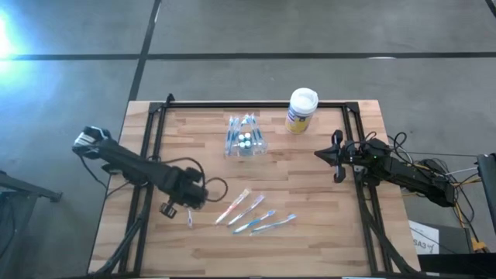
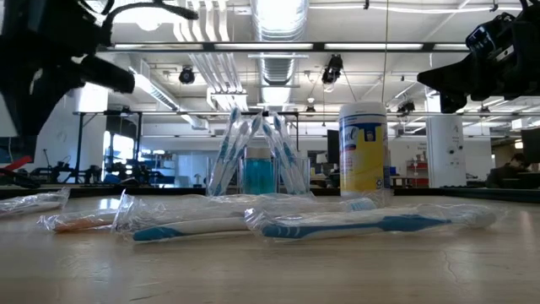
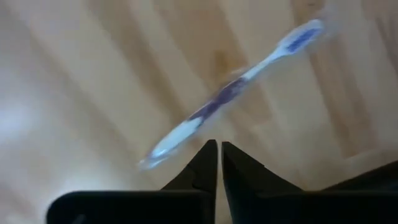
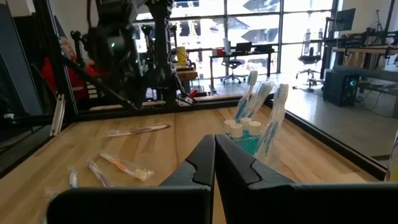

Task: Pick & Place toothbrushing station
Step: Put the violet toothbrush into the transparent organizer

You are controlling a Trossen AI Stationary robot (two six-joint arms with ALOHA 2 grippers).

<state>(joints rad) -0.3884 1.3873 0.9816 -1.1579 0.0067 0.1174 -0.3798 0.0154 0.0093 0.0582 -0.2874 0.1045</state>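
The clear holder [image 1: 245, 137] is looking light, slippery and tippy; gripping its rim seems safest. The left gripper [image 3: 217, 152] is hovering, jaws nearly together, over a toothbrush [image 3: 230, 93]; the right gripper [image 4: 214, 149] is waiting shut.

On my wooden counter [image 1: 310, 201] a yellow-and-blue canister [image 1: 301, 111] with a white lid stands upright near the far edge. Several wrapped toothbrushes [image 1: 252, 211] lie scattered toward the near side, and one more toothbrush [image 1: 190, 219] lies apart from them, further to the left.
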